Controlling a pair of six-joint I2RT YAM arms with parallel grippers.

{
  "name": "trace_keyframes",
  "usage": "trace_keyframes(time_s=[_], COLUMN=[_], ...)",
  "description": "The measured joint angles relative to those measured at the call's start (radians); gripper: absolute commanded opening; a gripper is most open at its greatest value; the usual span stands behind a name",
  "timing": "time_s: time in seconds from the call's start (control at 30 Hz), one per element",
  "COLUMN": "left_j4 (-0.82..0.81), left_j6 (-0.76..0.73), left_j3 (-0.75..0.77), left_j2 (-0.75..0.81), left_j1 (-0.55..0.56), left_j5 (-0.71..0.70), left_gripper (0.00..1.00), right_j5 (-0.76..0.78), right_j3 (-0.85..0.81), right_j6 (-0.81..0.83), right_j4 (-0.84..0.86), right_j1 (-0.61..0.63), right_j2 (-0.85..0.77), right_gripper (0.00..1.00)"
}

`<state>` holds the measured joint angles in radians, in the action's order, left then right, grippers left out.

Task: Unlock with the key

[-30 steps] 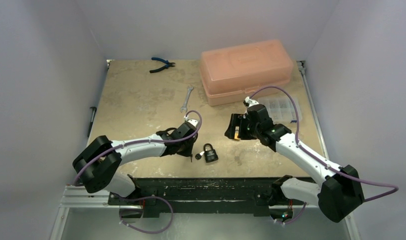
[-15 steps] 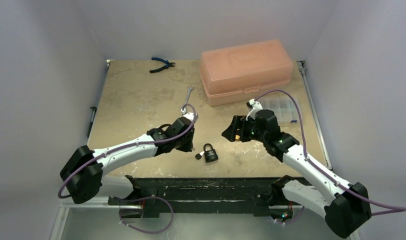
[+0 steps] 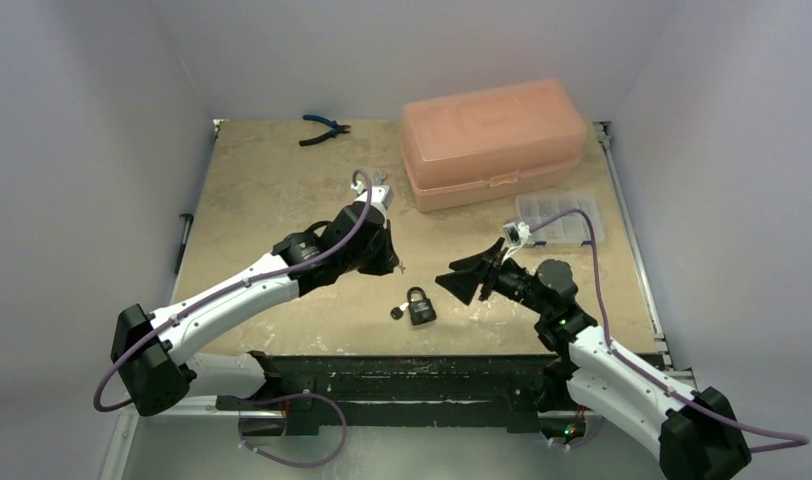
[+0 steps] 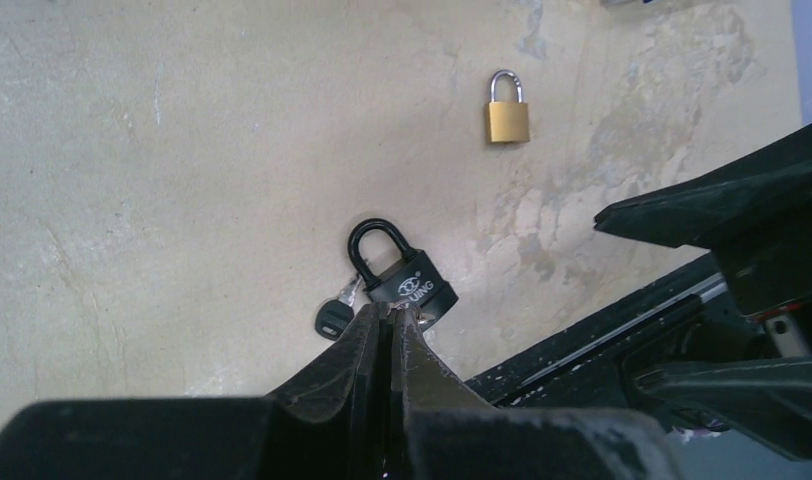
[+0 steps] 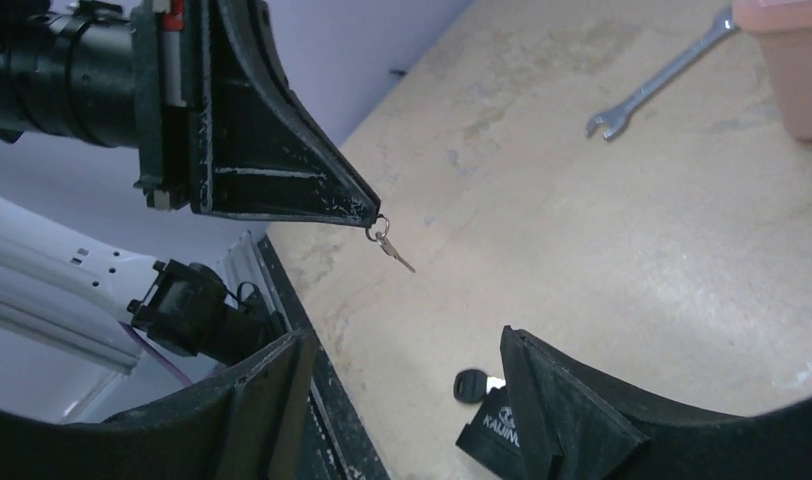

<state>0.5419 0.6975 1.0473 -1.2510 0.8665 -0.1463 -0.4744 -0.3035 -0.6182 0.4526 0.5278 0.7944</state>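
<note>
A tan table (image 3: 262, 200) is seen from above, with a black padlock (image 3: 418, 306) lying flat near its front edge, its shackle pointing towards the back.

Far behind and to the left of the padlock lie blue-handled pliers (image 3: 324, 127). Closer, also behind and left, a silver wrench (image 5: 662, 75) lies partly hidden under the left arm.

The left gripper (image 3: 390, 260) hangs just behind and left of the padlock, above the table. Its jaws are pressed together on the ring of a small key (image 5: 390, 245), which dangles from the fingertips with its blade slanting down.

A black-headed key (image 3: 396, 312) rests on the table against the padlock's left side; whether it sits in the lock cannot be told.

Just right of the padlock, the right gripper (image 3: 457, 280) points towards it. Its jaws are spread wide, with nothing between them.

The left wrist view shows a brass padlock (image 4: 507, 115) lying beyond the black one, well apart from it.

Far behind and to the right stands a closed pink plastic box (image 3: 492, 140), with a clear compartment case (image 3: 562, 215) in front of its right end.
</note>
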Motion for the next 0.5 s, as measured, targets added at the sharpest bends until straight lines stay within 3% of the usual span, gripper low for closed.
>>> trace_keyframes(time_s=[0.27, 0.5], left_j4=[0.03, 0.037], left_j6=[0.063, 0.094], left_j3=[0.06, 0.085], left_j2=[0.0, 0.008], left_j1=[0.0, 0.0], left_j5=[0.021, 0.062], left_gripper=[0.0, 0.0], right_j5=[0.012, 0.03], right_j3=[0.128, 0.126], right_j6=[0.048, 0.189], right_j4=[0.378, 0.503], right_j1=[0.09, 0.201], right_j2=[-0.008, 0.114], right_gripper=[0.72, 0.71])
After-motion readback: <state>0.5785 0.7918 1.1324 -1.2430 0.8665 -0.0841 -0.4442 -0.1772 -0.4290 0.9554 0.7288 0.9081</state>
